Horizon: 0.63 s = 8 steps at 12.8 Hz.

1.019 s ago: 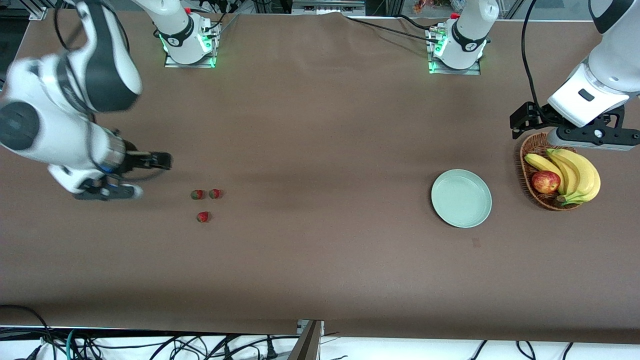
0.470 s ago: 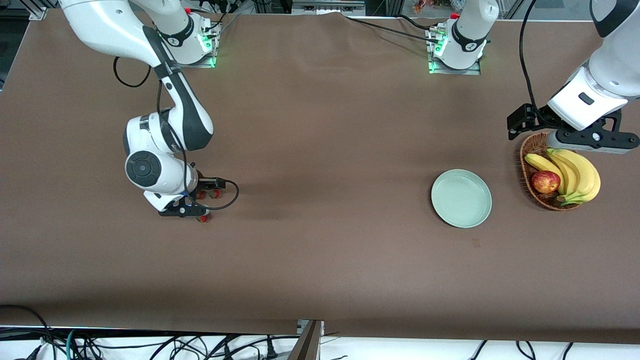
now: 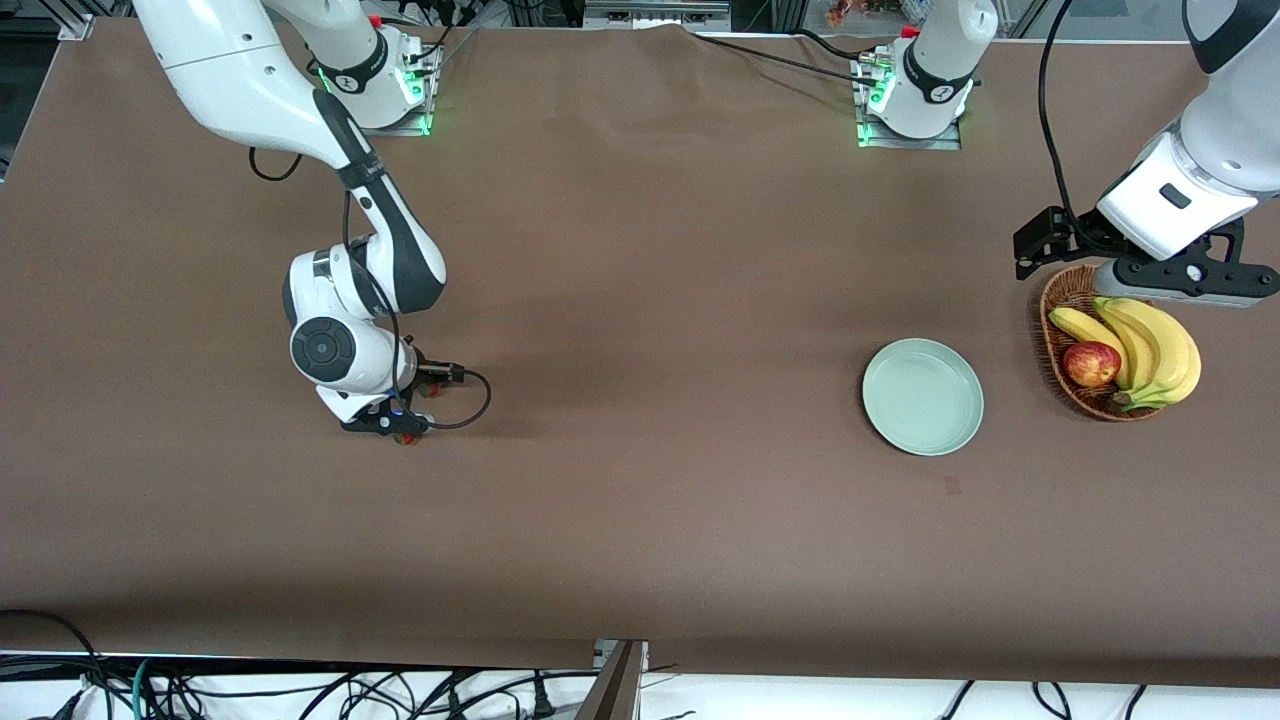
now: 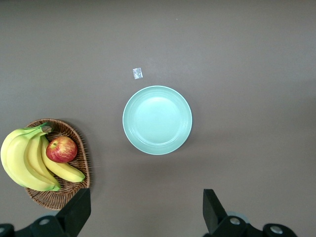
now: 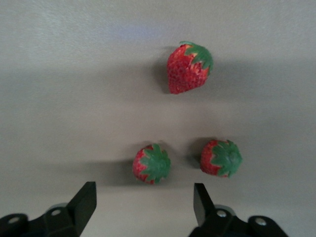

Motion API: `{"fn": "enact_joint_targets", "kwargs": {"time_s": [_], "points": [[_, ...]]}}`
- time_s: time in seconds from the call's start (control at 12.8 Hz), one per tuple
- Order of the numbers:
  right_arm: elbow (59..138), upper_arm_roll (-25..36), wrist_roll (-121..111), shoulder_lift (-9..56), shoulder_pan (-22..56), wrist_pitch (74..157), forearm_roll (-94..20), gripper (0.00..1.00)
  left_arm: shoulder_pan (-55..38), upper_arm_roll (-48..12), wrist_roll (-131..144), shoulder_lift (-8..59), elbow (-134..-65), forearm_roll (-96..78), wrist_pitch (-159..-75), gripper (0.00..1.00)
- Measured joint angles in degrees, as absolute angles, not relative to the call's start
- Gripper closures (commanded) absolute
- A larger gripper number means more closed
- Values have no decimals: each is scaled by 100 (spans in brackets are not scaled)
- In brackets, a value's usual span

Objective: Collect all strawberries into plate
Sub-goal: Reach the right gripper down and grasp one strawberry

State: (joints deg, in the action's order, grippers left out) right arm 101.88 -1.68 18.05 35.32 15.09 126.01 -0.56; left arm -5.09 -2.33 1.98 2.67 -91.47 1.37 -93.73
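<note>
Three strawberries lie on the brown table under my right gripper (image 3: pixel 386 424), which is open and empty just above them. In the right wrist view one strawberry (image 5: pixel 152 164) sits close to the gap between the open fingers (image 5: pixel 84 202), a second (image 5: pixel 221 158) is beside it, and a third (image 5: pixel 187 68) lies apart. In the front view the right hand hides most of them; one red berry (image 3: pixel 408 438) peeks out. The mint-green plate (image 3: pixel 923 396) is empty, toward the left arm's end, and also shows in the left wrist view (image 4: pixel 157 120). My left gripper (image 3: pixel 1150 275) waits open over the basket.
A brown wicker basket (image 3: pixel 1060 385) with bananas (image 3: pixel 1150 345) and a red apple (image 3: pixel 1091 364) stands beside the plate; it also shows in the left wrist view (image 4: pixel 74 182). A small pale scrap (image 4: pixel 138 73) lies on the table near the plate.
My right arm has swung in from the right arm's end of the table and lowered its hand over the strawberries. The left arm has barely moved.
</note>
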Motion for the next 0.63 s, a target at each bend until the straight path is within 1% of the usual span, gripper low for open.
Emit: {"fn": "enact_joint_targets", "kwargs": {"time_s": [0.16, 0.47, 0.63], "points": [[10187, -167, 1819, 3576, 1508, 12687, -56, 25, -507, -226, 200, 267, -9141, 137, -9374, 0], [10187, -167, 1824, 3602, 1508, 12827, -56, 32, -505, -233, 200, 267, -9133, 137, -9374, 0], [10187, -166, 1824, 3698, 1508, 12958, -56, 43, -508, -234, 200, 267, -9124, 137, -9374, 0]]}}
